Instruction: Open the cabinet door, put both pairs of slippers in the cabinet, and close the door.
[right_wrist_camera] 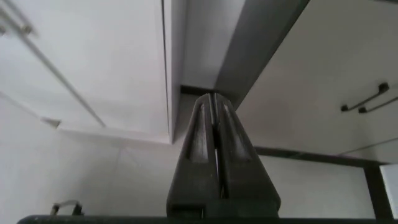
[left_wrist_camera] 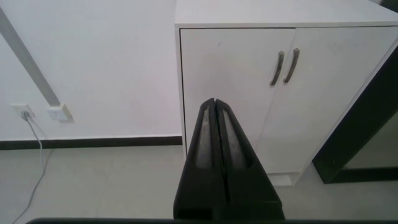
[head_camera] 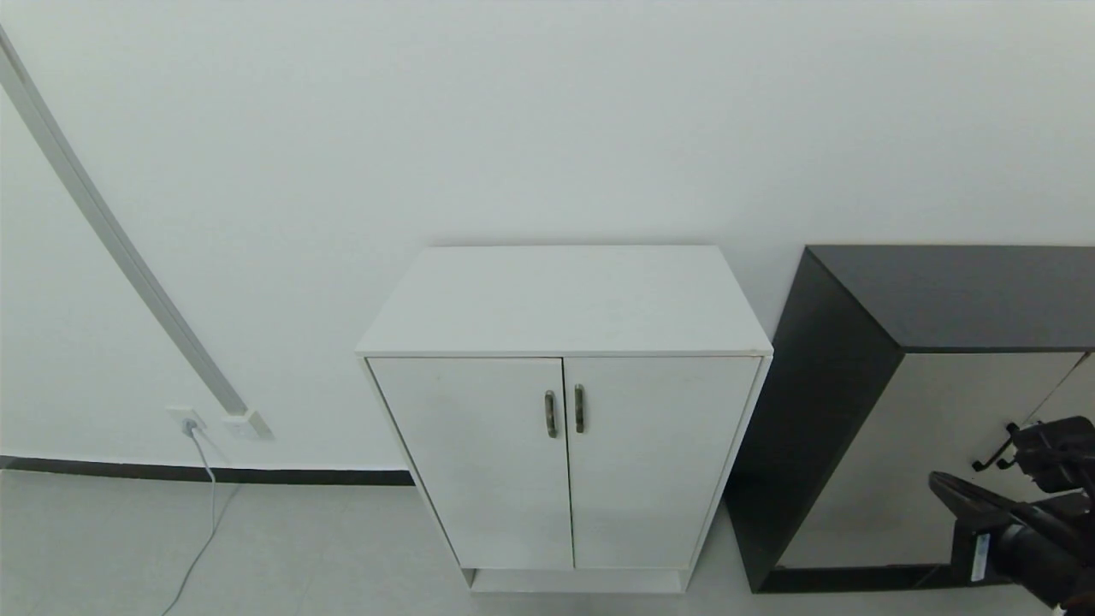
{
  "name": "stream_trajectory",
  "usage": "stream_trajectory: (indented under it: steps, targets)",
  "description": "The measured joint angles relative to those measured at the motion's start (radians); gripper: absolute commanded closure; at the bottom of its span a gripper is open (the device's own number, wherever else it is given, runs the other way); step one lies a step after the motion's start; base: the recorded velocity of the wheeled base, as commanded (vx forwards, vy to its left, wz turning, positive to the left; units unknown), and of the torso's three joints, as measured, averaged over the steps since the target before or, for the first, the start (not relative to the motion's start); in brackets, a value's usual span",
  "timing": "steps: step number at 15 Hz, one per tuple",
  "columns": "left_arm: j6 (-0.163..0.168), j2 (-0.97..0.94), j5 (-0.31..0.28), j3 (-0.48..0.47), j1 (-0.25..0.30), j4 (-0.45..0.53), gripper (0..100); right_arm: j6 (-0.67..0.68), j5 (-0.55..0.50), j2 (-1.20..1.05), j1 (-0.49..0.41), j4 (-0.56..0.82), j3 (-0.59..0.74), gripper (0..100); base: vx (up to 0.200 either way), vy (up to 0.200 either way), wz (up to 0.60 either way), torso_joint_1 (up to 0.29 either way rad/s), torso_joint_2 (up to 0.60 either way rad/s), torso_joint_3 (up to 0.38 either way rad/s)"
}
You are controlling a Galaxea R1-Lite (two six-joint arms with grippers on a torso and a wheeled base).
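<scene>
The cabinet (head_camera: 565,299) stands upright against the wall (head_camera: 547,128), both doors (head_camera: 479,462) shut and facing outward, handles (head_camera: 550,414) vertical at the middle seam. Left pincer (left_wrist_camera: 215,104) and right pincer (right_wrist_camera: 215,98) are both pressed together, empty.

This looks like a bare indoor room, more a mock-up hallway or test room than a lived-in home: a plain white wall (head_camera: 513,120) meets a pale grey floor (head_camera: 299,547) along a dark skirting (head_camera: 257,473). A low white two-door cabinet (head_camera: 565,299) with paired metal handles (head_camera: 550,414) stands against the wall, just beside a black unit (head_camera: 821,385) with a glossy, reflective front. A white duct (head_camera: 111,231) runs slantwise down the wall to a box next to a socket (head_camera: 186,420), from which a grey cable (head_camera: 211,505) trails over the floor.
</scene>
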Motion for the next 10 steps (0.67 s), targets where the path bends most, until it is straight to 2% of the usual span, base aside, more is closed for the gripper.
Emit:
stream_trajectory:
  steps: [3, 7, 10]
  targets:
    - [0.0, 0.0, 0.0, 0.0, 0.0, 0.0, 100, 0.0, 0.064, -0.182, 0.0, 0.239, 0.007, 100, 0.0, 0.0, 0.0, 0.0, 0.0, 0.0]
    - [0.0, 0.0, 0.0, 0.0, 0.0, 0.0, 100, 0.001, 0.177, -0.45, 0.0, 0.649, 0.008, 100, 0.0, 0.0, 0.0, 0.0, 0.0, 0.0]
    - [0.0, 0.0, 0.001, 0.0, 0.0, 0.0, 100, 0.001, 0.233, -0.59, 0.002, 0.813, 0.008, 100, 0.0, 0.0, 0.0, 0.0, 0.0, 0.0]
